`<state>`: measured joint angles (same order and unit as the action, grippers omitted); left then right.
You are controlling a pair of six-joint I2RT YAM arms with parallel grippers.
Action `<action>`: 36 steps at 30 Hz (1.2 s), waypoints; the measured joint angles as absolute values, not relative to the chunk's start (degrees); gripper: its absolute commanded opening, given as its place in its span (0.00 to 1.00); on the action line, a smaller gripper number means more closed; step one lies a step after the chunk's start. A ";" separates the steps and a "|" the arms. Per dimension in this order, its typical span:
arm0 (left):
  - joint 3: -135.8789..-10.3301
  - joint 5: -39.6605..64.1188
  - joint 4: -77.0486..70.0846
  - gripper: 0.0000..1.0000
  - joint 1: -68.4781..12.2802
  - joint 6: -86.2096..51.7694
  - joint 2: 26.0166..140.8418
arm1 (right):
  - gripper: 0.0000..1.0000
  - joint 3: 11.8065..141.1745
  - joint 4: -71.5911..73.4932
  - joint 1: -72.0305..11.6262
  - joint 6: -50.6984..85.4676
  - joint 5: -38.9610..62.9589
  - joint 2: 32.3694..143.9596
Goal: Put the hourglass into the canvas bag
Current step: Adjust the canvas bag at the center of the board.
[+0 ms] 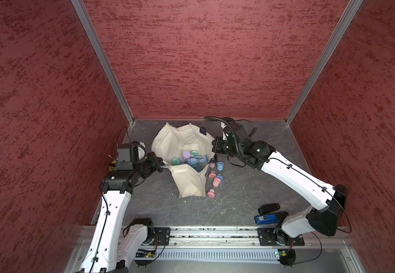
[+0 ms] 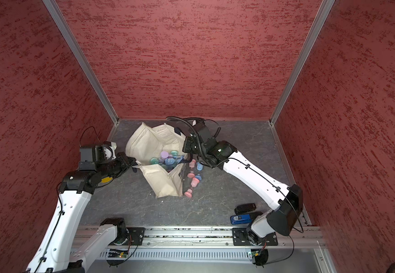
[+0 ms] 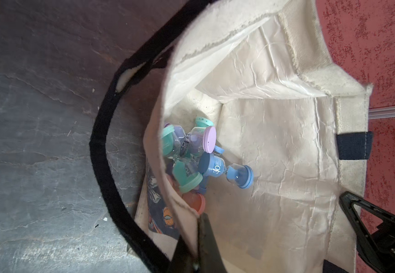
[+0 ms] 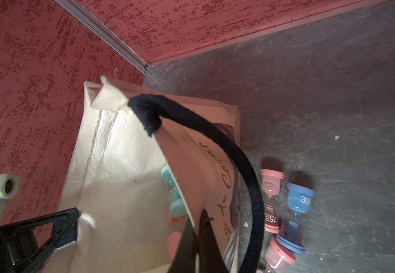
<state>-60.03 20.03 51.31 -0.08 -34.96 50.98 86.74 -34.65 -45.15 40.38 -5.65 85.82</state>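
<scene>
Hourglasses (image 4: 271,201), pink & blue plastic-capped glass, lying on dark grey stone-look tabletop (image 1: 250,189) just beside cream canvas bag (image 1: 188,183) w/ navy straps (image 4: 239,160); more piled inside. Left gripper (image 3: 201,227), right gripper (image 4: 196,229) each pinched on bag rim.

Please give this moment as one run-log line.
left gripper: shut on canvas bag rim | right gripper: shut on opposite rim | in bag: several hourglasses | beside bag on table: pink, blue hourglasses

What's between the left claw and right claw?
The canvas bag, mouth open, hourglasses inside; left claw and right claw pinch its rim. Both top views.
</scene>
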 measured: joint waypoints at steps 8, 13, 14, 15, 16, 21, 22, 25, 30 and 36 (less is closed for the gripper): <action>-58.24 17.06 51.90 0.00 -1.91 -33.47 52.10 | 0.00 80.40 -31.62 -46.54 41.52 -6.07 85.06; -56.10 16.62 51.42 0.00 -1.91 -32.88 50.70 | 0.00 76.12 -29.85 -47.00 43.22 -6.31 84.20; -55.66 16.67 51.40 0.00 -1.91 -32.88 50.28 | 0.00 76.01 -29.76 -47.09 43.53 -6.44 84.20; -55.35 16.71 51.31 0.00 -1.91 -32.88 50.02 | 0.05 76.01 -29.74 -47.18 43.62 -6.59 84.20; -55.11 16.75 51.20 0.00 -1.89 -32.88 49.80 | 0.14 76.01 -29.71 -47.20 43.72 -6.74 84.20; -55.07 17.43 50.96 0.15 -1.91 -32.75 49.67 | 0.46 77.67 -30.00 -47.22 43.70 -8.43 84.20; -55.07 17.50 50.81 0.17 -1.91 -32.67 49.60 | 0.48 78.48 -30.15 -47.24 43.86 -8.86 84.20; -55.07 17.63 49.84 0.17 -1.89 -32.69 49.32 | 0.53 81.21 -30.85 -47.27 43.51 -10.57 84.20; -54.63 17.98 49.15 0.17 -1.54 -32.69 49.25 | 0.57 84.01 -33.89 -47.27 43.53 -14.72 84.23; -53.89 18.13 48.88 0.10 -1.13 -32.62 49.25 | 0.60 85.25 -40.60 -45.50 44.95 -20.23 84.09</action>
<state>-53.89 18.13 48.88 -1.13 -32.62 49.25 85.25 -40.60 -45.50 44.95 -20.23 84.09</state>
